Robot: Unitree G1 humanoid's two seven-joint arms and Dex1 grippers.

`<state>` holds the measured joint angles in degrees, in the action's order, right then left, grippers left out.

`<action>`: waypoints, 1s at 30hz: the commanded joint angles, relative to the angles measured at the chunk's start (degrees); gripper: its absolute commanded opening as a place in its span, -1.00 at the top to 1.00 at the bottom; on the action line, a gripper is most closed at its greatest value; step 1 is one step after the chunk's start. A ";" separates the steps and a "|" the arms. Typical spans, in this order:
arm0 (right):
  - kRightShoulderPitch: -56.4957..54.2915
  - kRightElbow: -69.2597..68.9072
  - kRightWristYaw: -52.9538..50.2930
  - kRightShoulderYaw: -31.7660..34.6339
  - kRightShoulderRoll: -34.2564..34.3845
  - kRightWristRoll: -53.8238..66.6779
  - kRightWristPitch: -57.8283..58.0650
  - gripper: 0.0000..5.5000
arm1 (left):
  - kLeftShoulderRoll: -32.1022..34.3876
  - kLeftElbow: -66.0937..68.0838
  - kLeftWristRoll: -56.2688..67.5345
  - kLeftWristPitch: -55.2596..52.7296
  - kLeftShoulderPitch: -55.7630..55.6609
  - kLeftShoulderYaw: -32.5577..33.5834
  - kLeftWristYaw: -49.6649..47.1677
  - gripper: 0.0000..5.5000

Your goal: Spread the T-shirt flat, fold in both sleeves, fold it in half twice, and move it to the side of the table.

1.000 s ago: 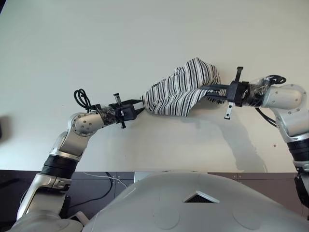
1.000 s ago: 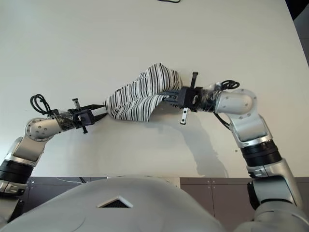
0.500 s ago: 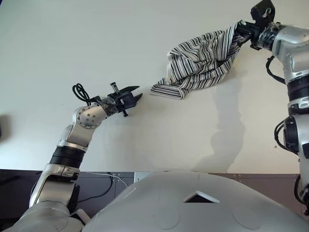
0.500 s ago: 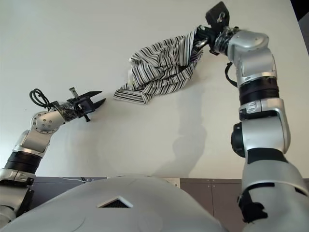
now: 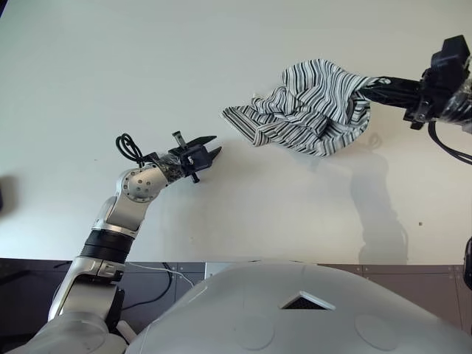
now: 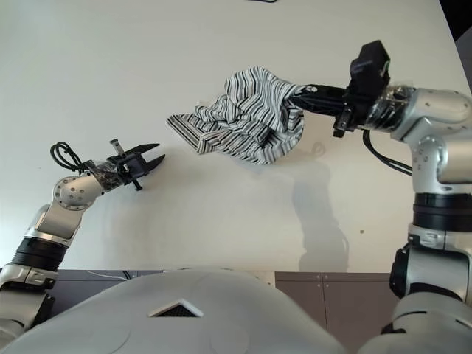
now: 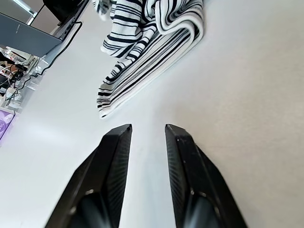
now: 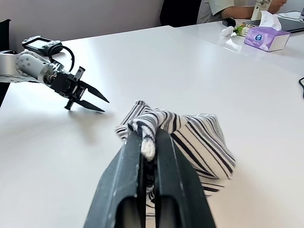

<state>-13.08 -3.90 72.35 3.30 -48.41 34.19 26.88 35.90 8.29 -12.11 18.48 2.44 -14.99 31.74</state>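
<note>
Striped T-shirt (image 5: 310, 107) bunched, hanging from right gripper (image 6: 299, 94) — fingers pinched shut on a fold — trailing corner on white table (image 5: 110, 59). Empty left gripper (image 5: 209, 147), parted, near that corner. Cloth likely light and limp; best taken at hems or corners.

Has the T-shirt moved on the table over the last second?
Yes. The T-shirt, clamped in the right gripper, went toward the robot's right and farther from the near edge of the table, leaving the open left gripper.

Near my table's (image 8: 199, 61) far corner I see a purple tissue box (image 8: 266, 37), a small white scrap (image 8: 227, 31) near it, and a grey panel (image 7: 26, 34) past another edge.
</note>
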 commanded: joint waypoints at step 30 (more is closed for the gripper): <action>-7.41 15.34 -0.04 -7.19 -3.12 -22.97 -20.88 0.32 | -0.14 3.00 -1.95 -0.73 -0.26 -1.43 1.45 0.54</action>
<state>-17.25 11.96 73.39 -3.57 -53.77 10.41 3.68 35.77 9.50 -12.37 18.90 1.25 -15.37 32.64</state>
